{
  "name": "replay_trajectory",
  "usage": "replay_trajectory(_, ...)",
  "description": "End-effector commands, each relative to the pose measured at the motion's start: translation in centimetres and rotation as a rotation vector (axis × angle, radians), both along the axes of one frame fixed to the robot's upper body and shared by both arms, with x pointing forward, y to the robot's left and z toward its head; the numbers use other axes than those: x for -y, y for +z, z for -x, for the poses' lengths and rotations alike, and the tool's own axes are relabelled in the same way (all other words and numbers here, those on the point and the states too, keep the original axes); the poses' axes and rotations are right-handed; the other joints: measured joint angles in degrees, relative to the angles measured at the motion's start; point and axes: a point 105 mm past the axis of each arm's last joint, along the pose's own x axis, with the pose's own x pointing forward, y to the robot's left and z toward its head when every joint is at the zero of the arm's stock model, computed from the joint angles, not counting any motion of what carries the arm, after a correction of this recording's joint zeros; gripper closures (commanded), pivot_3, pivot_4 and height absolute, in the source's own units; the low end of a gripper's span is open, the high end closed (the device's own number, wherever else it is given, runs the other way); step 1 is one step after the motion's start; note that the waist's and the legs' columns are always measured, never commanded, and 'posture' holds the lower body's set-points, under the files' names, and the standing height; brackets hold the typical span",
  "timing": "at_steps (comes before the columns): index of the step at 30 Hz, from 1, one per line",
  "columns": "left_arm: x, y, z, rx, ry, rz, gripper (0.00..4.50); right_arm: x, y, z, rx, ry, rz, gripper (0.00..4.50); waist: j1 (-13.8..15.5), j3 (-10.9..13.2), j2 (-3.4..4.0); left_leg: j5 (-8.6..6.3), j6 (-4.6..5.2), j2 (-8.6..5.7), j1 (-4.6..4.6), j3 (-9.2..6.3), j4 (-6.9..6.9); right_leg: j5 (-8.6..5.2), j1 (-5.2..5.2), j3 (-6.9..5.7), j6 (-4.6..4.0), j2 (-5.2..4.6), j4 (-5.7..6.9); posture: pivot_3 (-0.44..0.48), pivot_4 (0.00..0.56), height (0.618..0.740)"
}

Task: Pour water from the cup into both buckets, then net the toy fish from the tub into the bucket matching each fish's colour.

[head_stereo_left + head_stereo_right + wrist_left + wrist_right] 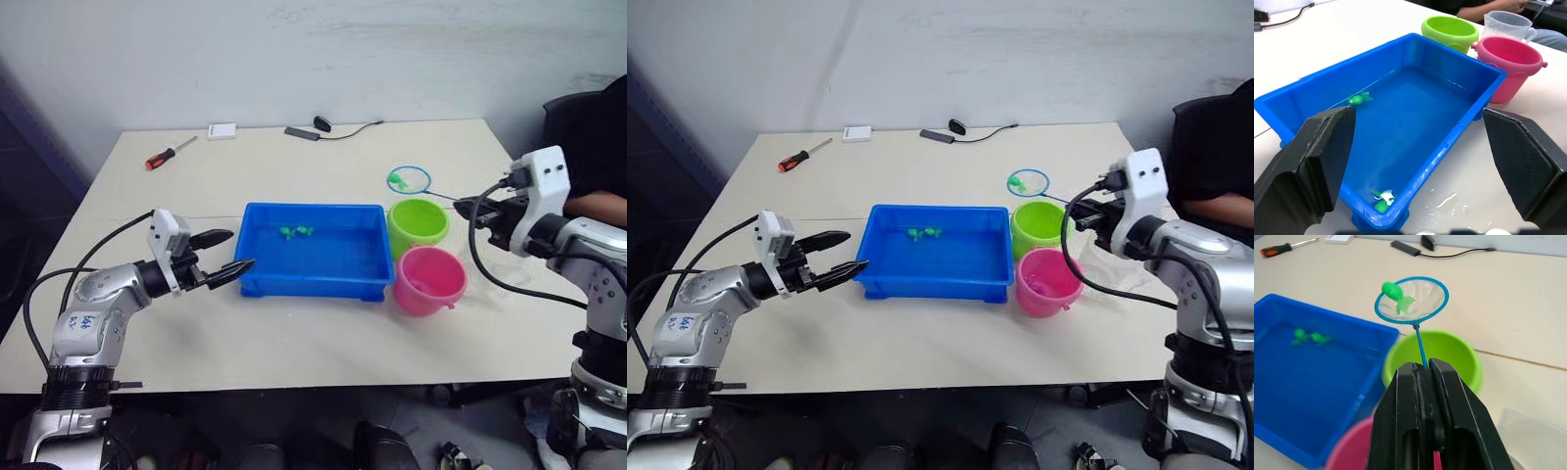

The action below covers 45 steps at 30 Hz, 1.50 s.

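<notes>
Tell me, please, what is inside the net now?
One green toy fish sits at the rim of the net, which the right gripper holds above the green bucket. Through the mesh nothing else shows.

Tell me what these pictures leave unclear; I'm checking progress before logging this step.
- Green bucket: its inside is partly hidden in the right wrist view by the right gripper holding the net.
- Pink bucket: any fish or water inside is too small to tell in the eye views.
- Clear cup: its lower part is hidden behind the pink bucket in the left wrist view.
</notes>
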Motion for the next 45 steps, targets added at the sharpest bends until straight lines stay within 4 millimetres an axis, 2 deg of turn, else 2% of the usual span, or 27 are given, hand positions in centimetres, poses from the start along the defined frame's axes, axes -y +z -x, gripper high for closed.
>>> replay_trajectory(1,0.0,0.9,-0.3,0.041,-0.019,-0.015,0.03,1.9,0.5,0.7,0.043,-0.059,0.035,4.50,0.0,0.0,0.00,0.00,0.00,0.00,0.00,0.00,-0.03,0.00,0.03,-0.01,0.00,0.01,-0.04,0.000,0.150,0.740)
replay_trajectory(7,0.1,1.1,-0.6,0.046,-0.037,-0.025,0.03,2.1,-0.7,1.0,0.057,-0.070,0.189,4.50,0.0,0.0,-0.01,0.04,0.00,-0.02,-0.05,0.05,-0.12,0.01,0.03,0.00,0.04,0.02,-0.10,0.000,0.150,0.740)
replay_trajectory(10,0.4,1.1,-0.7,0.046,-0.050,-0.026,0.03,1.8,-0.9,0.9,0.114,-0.056,0.389,4.50,-0.1,0.0,0.01,0.05,-0.01,-0.04,-0.05,0.06,-0.14,0.02,0.04,0.00,0.06,0.02,-0.17,0.000,0.150,0.740)
replay_trajectory(22,1.0,0.9,-0.8,0.045,-0.076,-0.022,0.03,-0.3,0.5,0.6,0.439,0.046,1.046,4.50,0.0,0.1,-0.10,0.16,-0.09,-0.08,-0.02,0.50,-0.22,0.03,0.06,-0.05,0.17,0.04,-0.52,0.000,0.150,0.740)
replay_trajectory(28,1.0,0.9,-0.8,0.044,-0.081,-0.020,0.03,-0.4,-0.5,0.9,0.476,0.111,1.242,4.50,0.0,0.2,-0.25,0.07,-0.32,-0.06,0.00,0.51,-0.24,0.02,0.08,-0.06,0.18,0.05,-0.53,0.000,0.150,0.740)
replay_trajectory(35,1.2,0.8,-0.7,0.044,-0.089,-0.017,0.03,0.3,-1.7,0.7,0.434,0.112,1.284,4.50,0.0,0.2,-0.34,0.31,-0.35,-0.06,-0.01,0.51,-0.24,0.01,0.09,-0.05,0.16,0.04,-0.54,0.000,0.150,0.740)
replay_trajectory(39,1.2,0.8,-0.6,0.042,-0.088,-0.019,0.03,0.2,-1.1,0.4,0.457,0.095,1.274,4.50,0.0,0.2,-0.34,0.29,-0.31,-0.04,-0.01,0.49,-0.26,0.01,0.08,-0.05,0.15,0.04,-0.52,0.000,0.150,0.740)
replay_trajectory(41,1.1,0.8,-0.6,0.042,-0.086,-0.018,0.03,-0.3,-0.6,0.4,0.473,0.096,1.227,4.50,0.0,0.2,-0.34,0.30,-0.30,-0.05,-0.01,0.49,-0.26,0.01,0.09,-0.05,0.15,0.05,-0.52,0.000,0.150,0.740)
replay_trajectory(45,0.7,0.7,-0.5,0.039,-0.061,-0.023,0.03,-2.2,1.2,0.6,0.449,0.107,0.872,4.50,0.0,0.2,-0.34,0.34,-0.25,-0.03,0.00,0.44,-0.26,0.04,0.10,-0.05,0.15,0.04,-0.47,0.000,0.150,0.740)
